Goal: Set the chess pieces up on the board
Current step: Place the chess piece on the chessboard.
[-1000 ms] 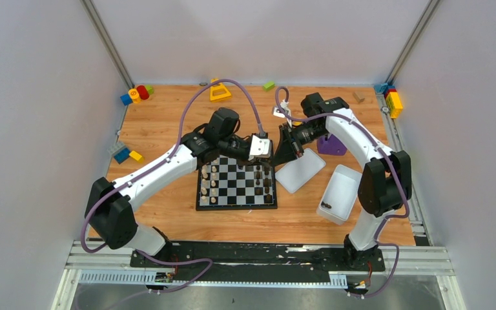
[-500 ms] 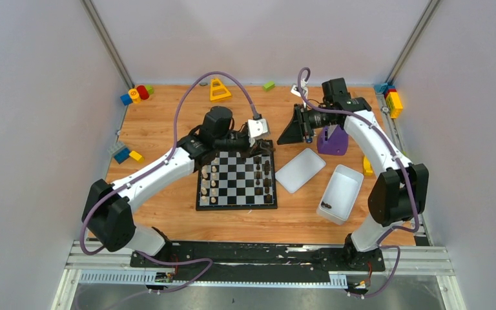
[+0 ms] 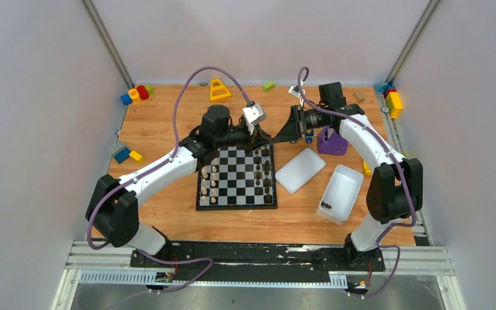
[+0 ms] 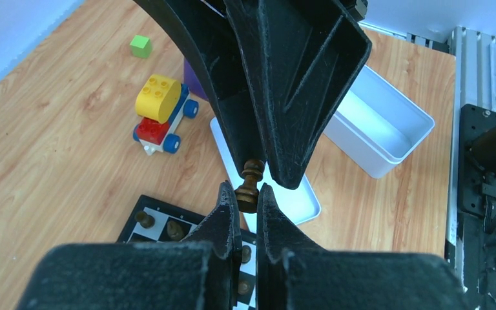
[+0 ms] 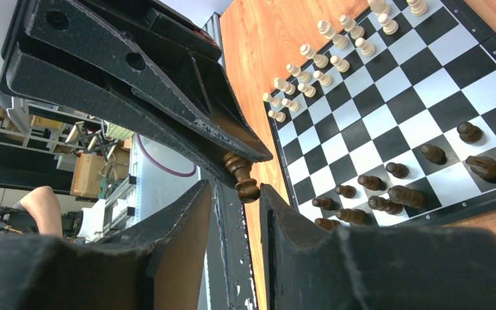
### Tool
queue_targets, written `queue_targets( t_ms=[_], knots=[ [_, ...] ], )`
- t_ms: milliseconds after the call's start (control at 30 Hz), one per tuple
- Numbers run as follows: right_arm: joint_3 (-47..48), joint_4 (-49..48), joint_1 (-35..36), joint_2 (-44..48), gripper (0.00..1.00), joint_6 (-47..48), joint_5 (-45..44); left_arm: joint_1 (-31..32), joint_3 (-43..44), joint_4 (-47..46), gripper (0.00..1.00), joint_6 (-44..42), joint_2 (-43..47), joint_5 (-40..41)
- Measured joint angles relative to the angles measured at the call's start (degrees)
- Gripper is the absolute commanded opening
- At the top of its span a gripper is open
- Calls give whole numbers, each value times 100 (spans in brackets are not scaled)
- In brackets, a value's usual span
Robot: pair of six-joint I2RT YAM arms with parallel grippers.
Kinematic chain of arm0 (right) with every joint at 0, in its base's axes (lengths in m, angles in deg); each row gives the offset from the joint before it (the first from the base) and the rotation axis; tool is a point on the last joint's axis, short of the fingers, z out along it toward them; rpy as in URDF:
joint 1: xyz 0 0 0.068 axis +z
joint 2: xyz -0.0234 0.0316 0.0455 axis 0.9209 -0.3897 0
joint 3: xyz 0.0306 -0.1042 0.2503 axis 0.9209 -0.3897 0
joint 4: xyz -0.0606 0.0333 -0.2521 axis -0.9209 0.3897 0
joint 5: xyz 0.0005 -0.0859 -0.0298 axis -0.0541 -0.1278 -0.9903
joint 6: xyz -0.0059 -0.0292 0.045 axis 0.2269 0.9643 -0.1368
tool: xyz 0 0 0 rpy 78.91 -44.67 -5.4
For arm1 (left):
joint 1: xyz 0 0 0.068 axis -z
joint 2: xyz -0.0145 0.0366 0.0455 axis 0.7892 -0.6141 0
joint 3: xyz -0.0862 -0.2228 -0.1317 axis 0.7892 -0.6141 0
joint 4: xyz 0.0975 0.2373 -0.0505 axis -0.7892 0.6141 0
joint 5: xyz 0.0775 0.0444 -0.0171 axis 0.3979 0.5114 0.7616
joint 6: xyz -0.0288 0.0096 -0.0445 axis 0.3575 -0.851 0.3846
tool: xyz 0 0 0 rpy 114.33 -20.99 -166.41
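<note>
A dark brown chessman [image 4: 248,187] hangs in the air just off the chessboard's [image 3: 237,179] 1 o'clock corner. The left end effector [image 4: 245,194] is pinched tight on its lower part. The right end effector [image 5: 234,188] meets it tip to tip from 3 o'clock, its fingers parted with a gap on either side of the piece, so it does not grip.

On the board, cream pieces [image 3: 210,183] fill the 9 o'clock side and dark pieces [image 3: 266,177] stand along the 3 o'clock side, with bare checks between them.

At the board's 3 o'clock lies a flat white lid [image 3: 300,170]. Beyond it is a white tray [image 3: 343,187] with a few dark bits in its near end.

The wooden tabletop [image 3: 168,129] carries a purple object [image 3: 331,143] at 2 o'clock and a yellow triangular block [image 3: 218,89] at 12. Coloured toy blocks [image 3: 135,94] sit in the 10 o'clock corner. Pale plain walls close three sides, and a metal rail [image 3: 232,248] runs along the near edge.
</note>
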Motion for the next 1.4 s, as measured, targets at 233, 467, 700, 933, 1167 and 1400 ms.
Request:
queue_targets(
  t_ms=[233,467,700,933,1167,1400],
  knots=[
    [-22,-210,-24,0,23,-168,66,0,-63,-258,0,122,-2,-24],
    [-24,-258,-55,-13,1,-212,96,-9,-85,-315,1,122,-2,-81],
    [-39,-243,-48,-26,0,-164,92,-24,-210,-457,51,-153,0,-155],
    [-66,101,-48,-4,0,433,-173,-22,-334,157,99,-763,92,-197],
    [-96,1038,2,354,0,1386,-1097,-181,-286,1471,100,-1803,748,131],
    [-149,1731,820,861,0,2155,-2503,-1189,-286,2592,100,-2177,1539,809]
  ],
)
